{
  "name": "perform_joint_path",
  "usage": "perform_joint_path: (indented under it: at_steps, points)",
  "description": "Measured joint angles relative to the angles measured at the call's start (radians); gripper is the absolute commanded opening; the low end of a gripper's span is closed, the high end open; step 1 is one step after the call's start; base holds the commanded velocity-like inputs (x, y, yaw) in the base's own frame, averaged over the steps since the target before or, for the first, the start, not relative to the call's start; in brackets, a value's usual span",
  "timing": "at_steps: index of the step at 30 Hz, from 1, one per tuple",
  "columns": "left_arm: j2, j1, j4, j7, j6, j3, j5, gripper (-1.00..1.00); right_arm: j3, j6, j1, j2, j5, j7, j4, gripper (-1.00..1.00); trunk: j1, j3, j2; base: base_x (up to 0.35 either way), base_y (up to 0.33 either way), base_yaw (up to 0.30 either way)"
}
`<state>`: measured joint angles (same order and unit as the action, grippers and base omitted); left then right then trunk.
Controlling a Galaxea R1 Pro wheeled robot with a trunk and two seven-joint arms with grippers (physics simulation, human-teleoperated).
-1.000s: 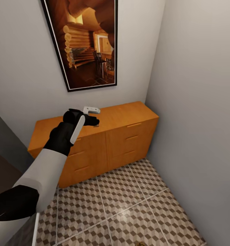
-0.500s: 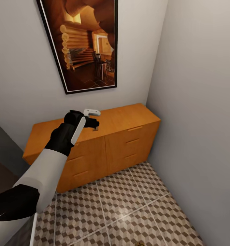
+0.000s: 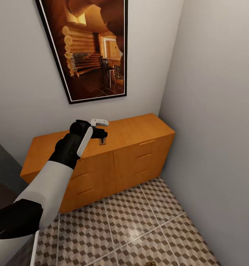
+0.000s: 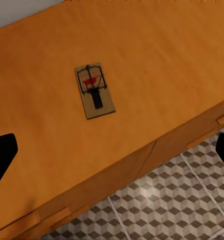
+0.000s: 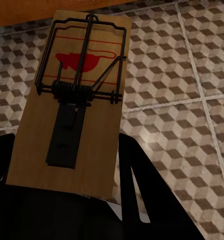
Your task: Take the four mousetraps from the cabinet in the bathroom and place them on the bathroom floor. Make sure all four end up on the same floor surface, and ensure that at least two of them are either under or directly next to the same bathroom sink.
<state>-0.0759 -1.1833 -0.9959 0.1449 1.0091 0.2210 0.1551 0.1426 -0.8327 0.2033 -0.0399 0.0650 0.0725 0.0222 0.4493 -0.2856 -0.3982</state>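
One mousetrap (image 4: 94, 91) lies flat on top of the orange-brown cabinet (image 3: 135, 155), near its front edge; in the head view this mousetrap (image 3: 102, 142) sits just below my left gripper (image 3: 101, 133). The left gripper (image 4: 113, 150) hovers above the cabinet top, open, its black fingertips (image 4: 2, 156) far apart and clear of the trap. My right gripper (image 5: 67, 172) is shut on a second mousetrap (image 5: 74, 107), held by one end above the bathroom floor (image 5: 181, 75). The sink is out of view.
A large framed picture (image 3: 93, 48) hangs on the wall above the cabinet. A grey wall (image 3: 213, 111) closes the right side, right beside the cabinet's end. Patterned floor tiles (image 3: 139, 221) spread in front of the drawers. A small brown thing (image 3: 151, 263) pokes in at the bottom edge.
The whole head view has shifted slightly, so the camera moved. The mousetrap on the cabinet now shows more fully below my left gripper, which stays open above it.
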Motion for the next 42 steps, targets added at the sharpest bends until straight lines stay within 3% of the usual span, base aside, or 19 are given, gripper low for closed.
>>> perform_joint_path:
  at_steps: [28, 42]
  points:
    - [0.000, 0.000, 0.084, -0.004, -0.004, 0.000, 0.000, 1.00, 0.000, 0.001, 0.000, 0.000, 0.000, 0.000, 0.000, -1.00, 0.000, 0.000, 0.000, 0.009, 0.000, 0.000]
    - [-0.001, 0.000, 0.101, -0.005, -0.005, 0.000, 0.000, 1.00, 0.000, 0.001, 0.000, 0.000, 0.000, 0.000, 0.000, -1.00, 0.000, 0.000, 0.000, 0.150, 0.000, 0.000]
